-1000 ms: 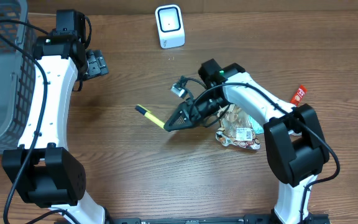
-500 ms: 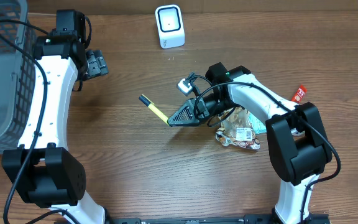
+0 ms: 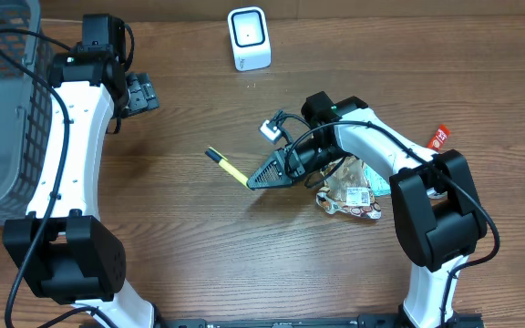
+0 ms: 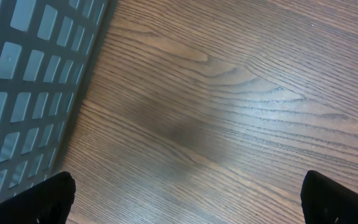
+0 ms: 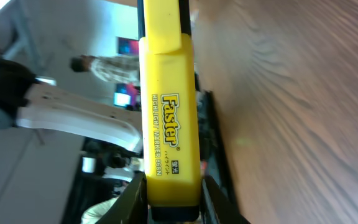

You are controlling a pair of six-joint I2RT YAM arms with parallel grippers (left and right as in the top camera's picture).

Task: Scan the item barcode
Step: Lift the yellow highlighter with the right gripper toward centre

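Near the middle of the brown wooden tabletop (image 3: 199,255), the right gripper (image 3: 255,179) points leftward and holds a yellow plastic highlighter pen (image 3: 229,168) by one end. Its jaws are clenched on the barrel, and the rest of the pen sticks out beyond them, running up and to the left, with the black cap at the free end. From overhead I cannot tell whether that capped end touches the wood.

The right wrist view shows the same grip from close up. The highlighter (image 5: 166,124) runs straight away from the camera with black "Faster" lettering along its yellow body, and the two fingers (image 5: 134,198) press against its sides at the bottom of the picture.

At the far edge of the tabletop stands a white box-shaped barcode scanner (image 3: 248,38). The pen lies well apart from it, on the near side and slightly to the left.

Just to the right of the right gripper, partly under the arm, lies a crinkled brown snack packet with a white label (image 3: 352,194). A small red packet (image 3: 438,137) shows further right.

On the left side, the left gripper (image 3: 144,94) hangs over bare wood with its jaws spread wide and nothing between them. Its wrist view shows only wood grain between the two dark fingertips (image 4: 48,199). A grey plastic mesh basket (image 3: 12,137) stands at the left edge, and its grid wall (image 4: 30,74) fills the left of that view.
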